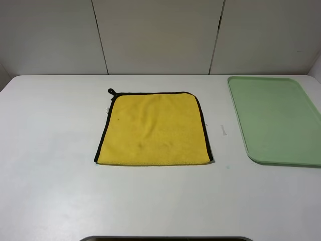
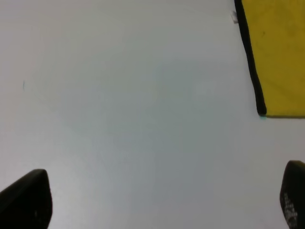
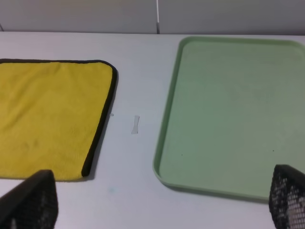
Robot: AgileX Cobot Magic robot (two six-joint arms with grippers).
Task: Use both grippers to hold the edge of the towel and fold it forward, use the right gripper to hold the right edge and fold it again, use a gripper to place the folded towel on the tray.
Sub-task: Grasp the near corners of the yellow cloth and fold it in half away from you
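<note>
The yellow towel [image 1: 154,129] lies flat and unfolded in the middle of the white table, black trim on its left, far and right sides, plain yellow along its near edge [image 1: 153,163], a small black loop [image 1: 111,92] at its far left corner. The pale green tray [image 1: 278,119] stands to its right, with nothing in it. Neither arm shows in the exterior high view. In the left wrist view my left gripper [image 2: 164,202] is open over bare table, the towel's near left corner [image 2: 261,110] ahead. In the right wrist view my right gripper [image 3: 159,200] is open, with the towel [image 3: 50,117] and tray [image 3: 228,114] ahead.
A small strip of pale tape [image 3: 136,124] lies on the table between towel and tray; it also shows in the exterior high view [image 1: 223,128]. Grey wall panels [image 1: 160,35] stand behind the table. A dark edge [image 1: 165,238] shows at the table's near side.
</note>
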